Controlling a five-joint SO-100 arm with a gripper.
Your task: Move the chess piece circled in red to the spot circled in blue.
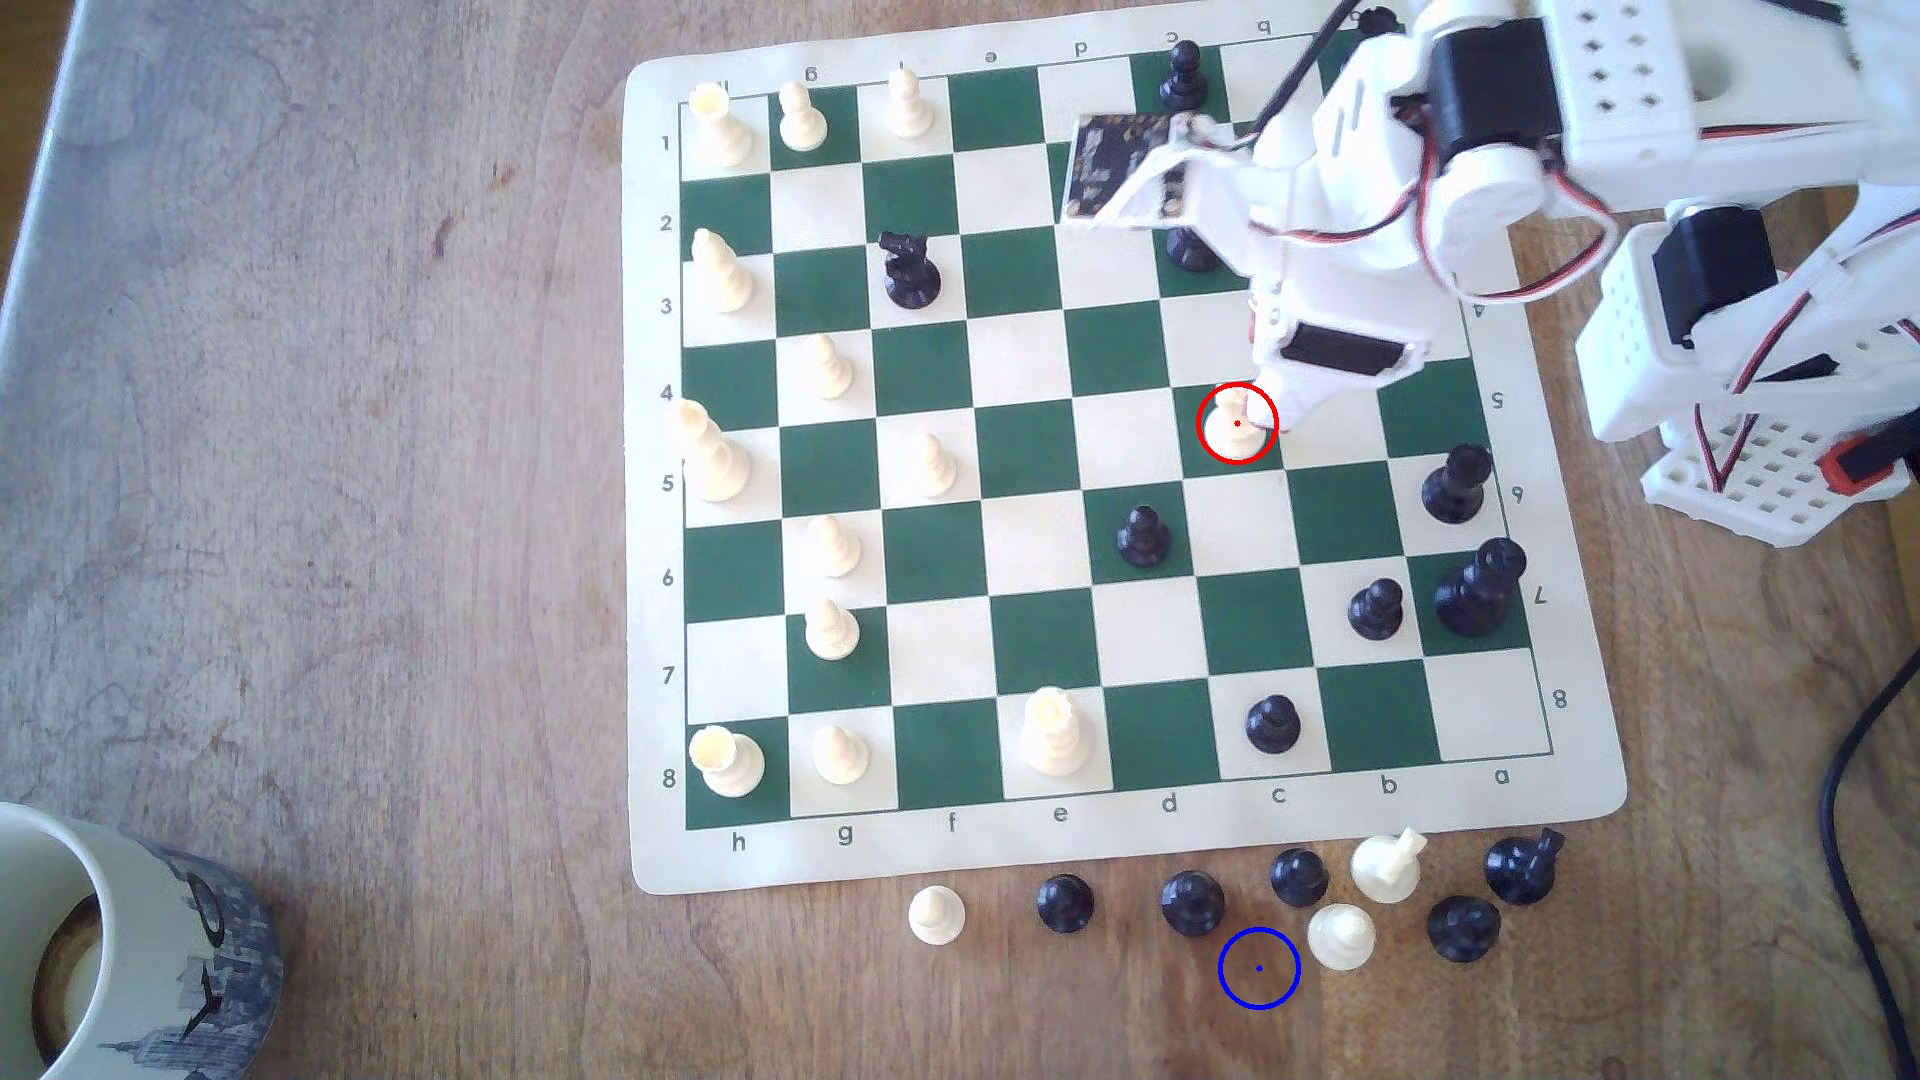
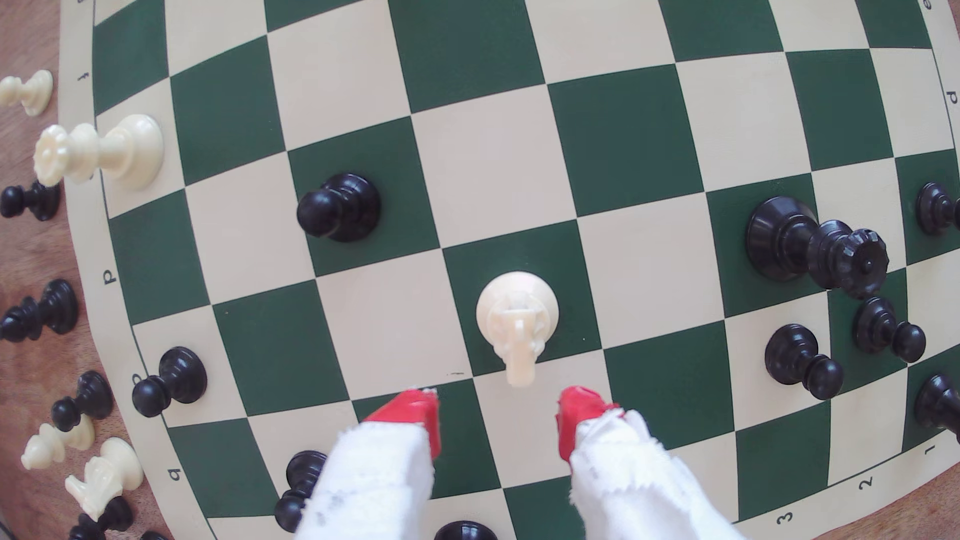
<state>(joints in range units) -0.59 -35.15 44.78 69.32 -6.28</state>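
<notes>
Hovering just short of the chess piece circled in red (image 2: 517, 311), the gripper (image 2: 498, 415) has its two red-tipped fingers (image 2: 415, 413) spread apart, with nothing between them; the piece's top lies a little beyond the gap in the wrist view. The cream piece stands upright on a dark green square of the chessboard mat (image 1: 1122, 841) (the red ring sits right on it in the exterior view (image 1: 1236, 424)). A black pawn (image 1: 1143, 535) stands one row nearer the c and d letters. Beyond the mat's lettered edge, on the bare wooden table (image 1: 364, 467), the spot circled in blue (image 1: 1258, 968) lies among captured pieces, just beside a cream piece (image 1: 1341, 937).
</notes>
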